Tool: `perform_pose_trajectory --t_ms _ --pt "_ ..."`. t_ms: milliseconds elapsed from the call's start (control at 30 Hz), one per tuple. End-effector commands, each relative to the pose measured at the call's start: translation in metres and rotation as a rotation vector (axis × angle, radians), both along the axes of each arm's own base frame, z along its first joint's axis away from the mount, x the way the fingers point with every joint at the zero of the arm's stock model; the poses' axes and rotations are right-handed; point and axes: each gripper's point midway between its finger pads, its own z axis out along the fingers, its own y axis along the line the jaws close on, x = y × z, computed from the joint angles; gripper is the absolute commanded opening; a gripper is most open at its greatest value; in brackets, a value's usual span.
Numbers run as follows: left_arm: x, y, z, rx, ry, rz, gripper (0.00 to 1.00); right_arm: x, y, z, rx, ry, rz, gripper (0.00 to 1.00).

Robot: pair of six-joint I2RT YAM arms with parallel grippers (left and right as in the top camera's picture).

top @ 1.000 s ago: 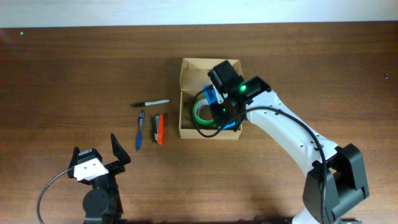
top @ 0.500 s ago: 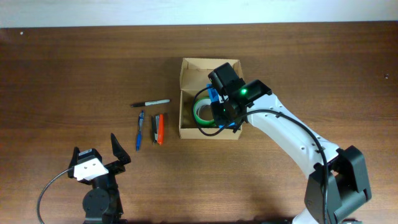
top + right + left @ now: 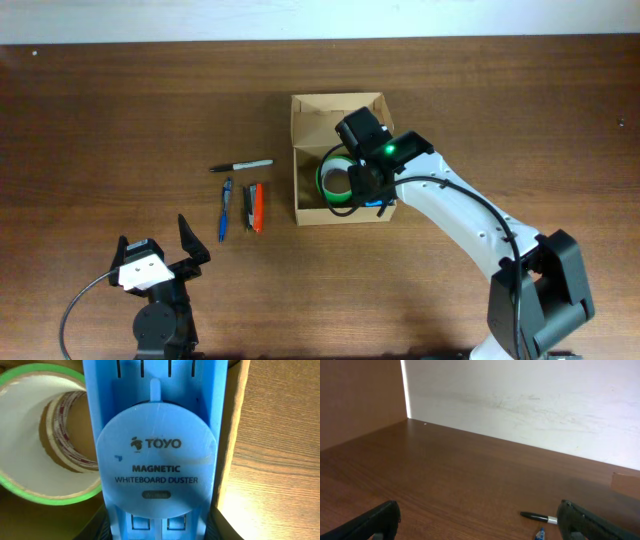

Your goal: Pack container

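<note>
The container, a tan cardboard box (image 3: pixel 297 160) with its flap open at the far side, sits mid-table. My right gripper (image 3: pixel 365 185) is inside it at the right wall, shut on a blue magnetic whiteboard duster (image 3: pixel 157 460), of which a small blue part shows overhead (image 3: pixel 376 203). My right fingers (image 3: pixel 155 529) clamp the duster's sides. A green tape roll (image 3: pixel 335 180) lies in the box left of the duster, also seen in the right wrist view (image 3: pixel 45 490), with a smaller roll (image 3: pixel 65 435) inside it. My left gripper (image 3: pixel 155 245) is open and empty at the front left.
Left of the box lie a black marker (image 3: pixel 242 166), a blue pen (image 3: pixel 225 208), a dark pen (image 3: pixel 248 205) and an orange pen (image 3: pixel 257 207). The left wrist view shows the marker (image 3: pixel 537 517) between my open left fingers (image 3: pixel 480 527), and the back wall beyond.
My right gripper has sunk lower into the box with the duster. The box and the tape roll have shifted slightly to the right. The left arm has not moved.
</note>
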Motion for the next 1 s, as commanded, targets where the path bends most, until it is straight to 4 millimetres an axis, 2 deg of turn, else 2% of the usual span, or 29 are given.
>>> perform_pose_trajectory --t_ms 0,33,67,100,133,167,200,233,500,667,967 --pt "0.0 0.0 -0.001 0.005 0.003 -0.006 1.0 0.004 -0.01 -0.001 -0.046 -0.023 -0.032 0.13" --pt "0.0 0.0 -0.001 0.005 0.003 -0.006 1.0 0.004 -0.01 -0.001 -0.047 -0.023 -0.032 0.13" --pt "0.0 0.0 -0.001 0.005 0.003 -0.006 1.0 0.004 -0.01 -0.001 -0.047 -0.023 -0.031 0.19" --pt "0.0 0.0 -0.001 0.005 0.003 -0.006 1.0 0.004 -0.01 -0.001 -0.047 -0.023 -0.031 0.32" --pt "0.0 0.0 -0.001 0.005 0.003 -0.006 1.0 0.004 -0.01 -0.001 -0.046 -0.022 -0.03 0.67" --pt "0.0 0.0 -0.001 0.005 0.003 -0.006 1.0 0.003 -0.01 -0.001 -0.047 -0.02 -0.03 0.83" --pt "0.0 0.0 -0.001 0.005 0.003 -0.006 1.0 0.003 -0.01 -0.001 -0.048 -0.019 -0.03 0.95" --pt "0.0 0.0 -0.001 0.005 0.003 -0.006 1.0 0.003 -0.01 -0.001 -0.048 -0.019 -0.03 0.99" --pt "0.0 0.0 -0.001 0.005 0.003 -0.006 1.0 0.0 -0.008 0.003 -0.031 -0.016 -0.026 0.99" --pt "0.0 0.0 -0.001 0.005 0.003 -0.006 1.0 -0.016 0.015 -0.001 0.098 0.078 0.01 0.99" --pt "0.0 0.0 -0.001 0.005 0.003 -0.006 1.0 -0.035 0.048 -0.001 0.211 0.142 0.011 0.99"
